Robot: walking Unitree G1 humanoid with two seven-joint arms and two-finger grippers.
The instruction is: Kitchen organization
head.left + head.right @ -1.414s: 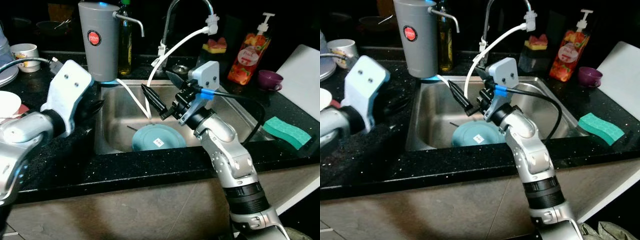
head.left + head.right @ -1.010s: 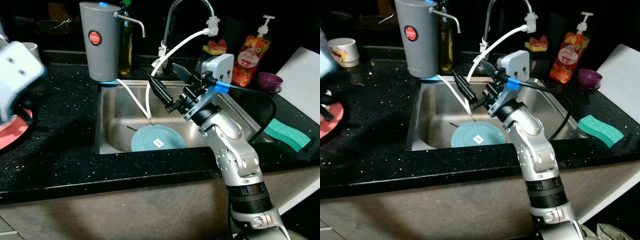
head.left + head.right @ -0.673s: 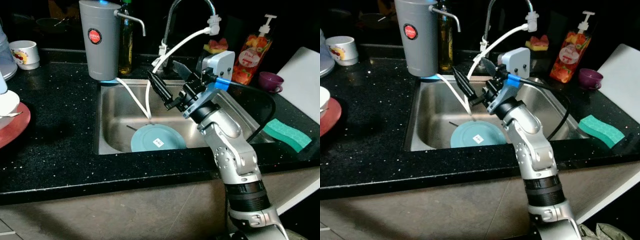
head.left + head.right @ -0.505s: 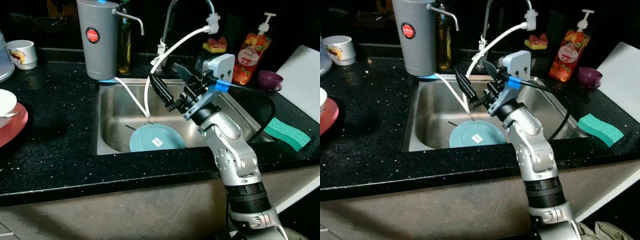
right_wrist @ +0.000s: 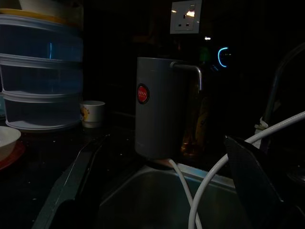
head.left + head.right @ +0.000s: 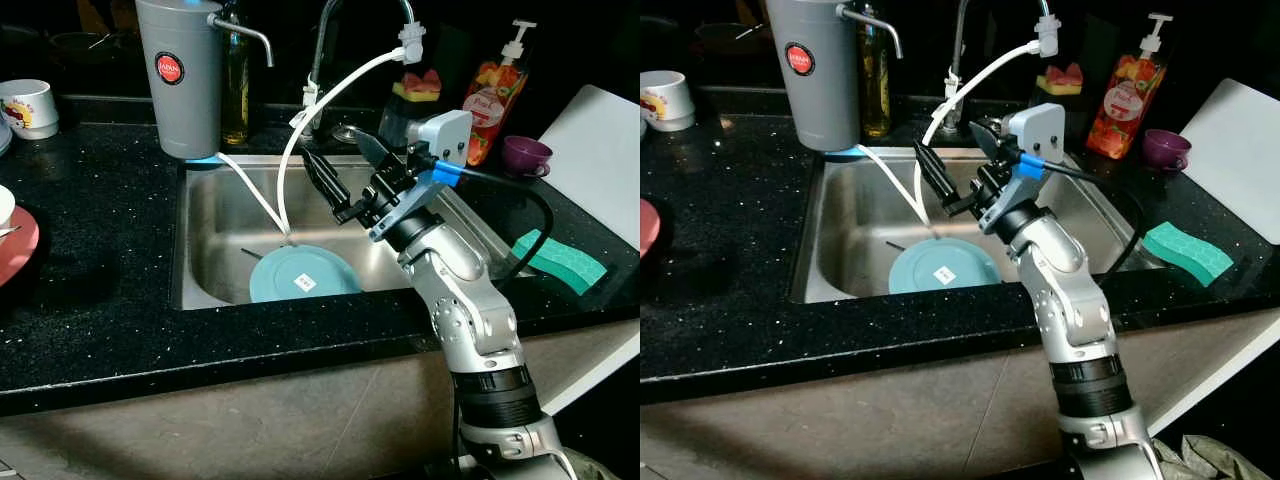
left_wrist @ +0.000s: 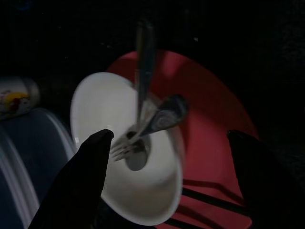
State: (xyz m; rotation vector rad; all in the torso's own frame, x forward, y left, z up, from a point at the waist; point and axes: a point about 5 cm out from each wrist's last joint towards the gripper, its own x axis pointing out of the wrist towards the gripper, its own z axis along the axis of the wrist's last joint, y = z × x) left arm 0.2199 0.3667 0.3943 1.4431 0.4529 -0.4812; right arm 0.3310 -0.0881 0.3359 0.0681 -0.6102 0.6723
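Two pincer fingers (image 6: 345, 180) spread wide, empty, above sink (image 6: 200, 250)

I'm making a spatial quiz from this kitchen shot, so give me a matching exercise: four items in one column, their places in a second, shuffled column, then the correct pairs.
Items:
1. teal plate
2. green sponge
3. white bowl
4. purple cup

Places:
A. on the red plate, with a fork and spoon inside
B. on the counter at the sink's right, near the front edge
C. on the bottom of the sink
D. on the counter beside the orange soap bottle

Pairs: 1-C, 2-B, 3-A, 4-D
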